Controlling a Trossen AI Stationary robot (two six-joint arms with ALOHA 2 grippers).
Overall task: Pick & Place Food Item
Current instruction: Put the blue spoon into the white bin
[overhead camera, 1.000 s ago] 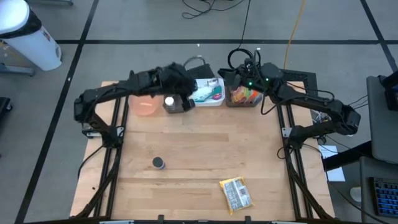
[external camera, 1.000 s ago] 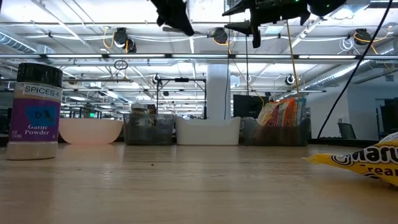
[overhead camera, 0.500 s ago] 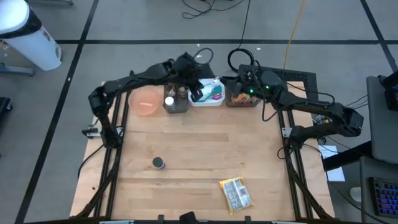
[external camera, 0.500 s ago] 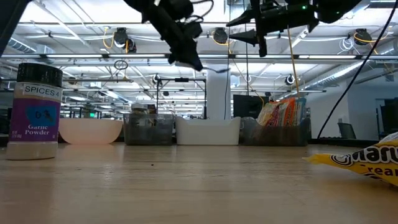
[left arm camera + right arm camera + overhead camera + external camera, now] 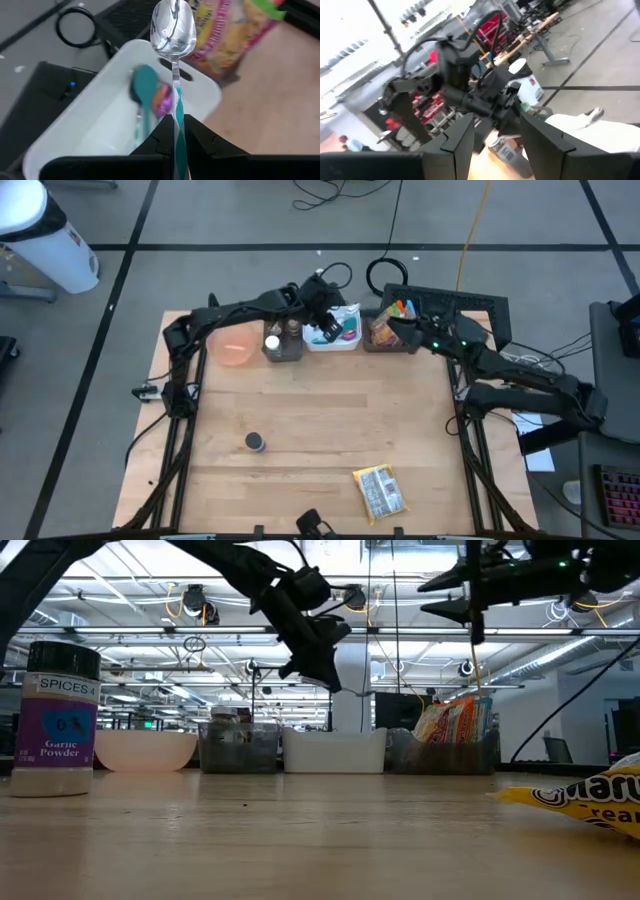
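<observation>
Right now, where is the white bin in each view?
High: white bin, back row, under the left gripper.
Low: centre, far edge.
Left wrist: beneath the spoon.
Right wrist: probably the white shape; unsure.
Landmark: snack packs beside it.

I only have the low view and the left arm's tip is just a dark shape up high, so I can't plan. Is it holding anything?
Observer: Yes. The left gripper is shut on a spoon with a teal-striped handle, bowl pointing outward.
Operator: What's under it?
Observer: The white bin at the table's back edge; it holds more utensils.
Operator: And the right arm?
Observer: The right gripper hovers over the snack bin, fingers apart, nothing between them.
</observation>
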